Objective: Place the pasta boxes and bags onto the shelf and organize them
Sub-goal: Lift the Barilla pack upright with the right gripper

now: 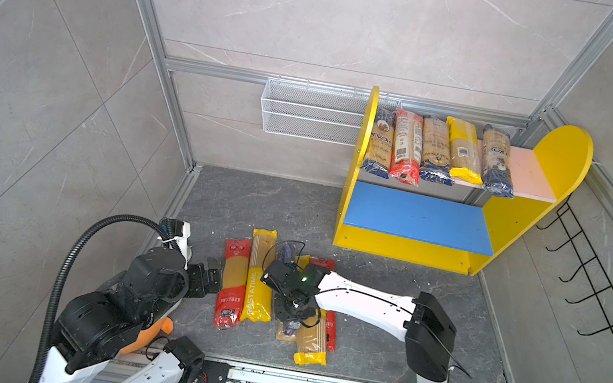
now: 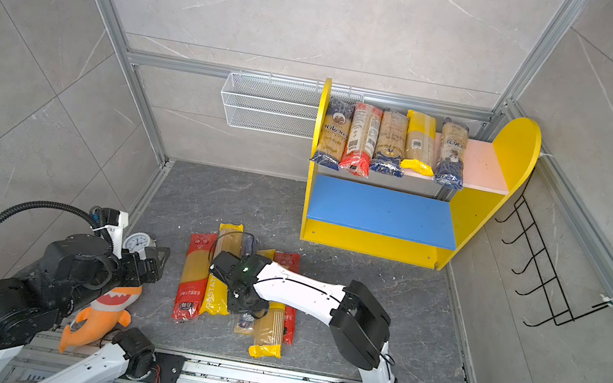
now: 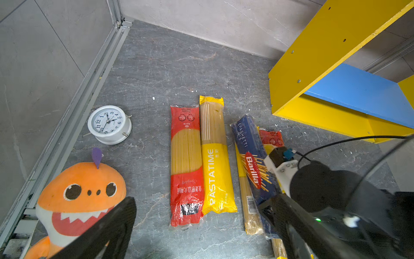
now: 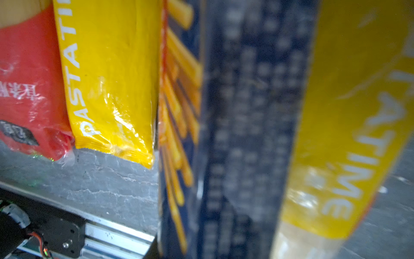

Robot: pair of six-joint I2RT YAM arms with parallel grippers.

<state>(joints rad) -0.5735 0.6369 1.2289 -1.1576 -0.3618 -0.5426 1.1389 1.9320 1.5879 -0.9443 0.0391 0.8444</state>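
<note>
The shelf stands at the back right, with several pasta bags lying across its pink upper board; the blue lower board is bare. More packs lie on the floor: a red bag, a yellow PASTATIME bag, and a pile with the dark blue Barilla box on a yellow bag and a red one. My right gripper is down on that pile, shut on the Barilla box, which fills its wrist view. My left gripper stands open and empty beside the red bag.
A white wire basket hangs on the back wall left of the shelf. A black hook rack is on the right wall. An orange plush shark and a white alarm clock sit by the left wall.
</note>
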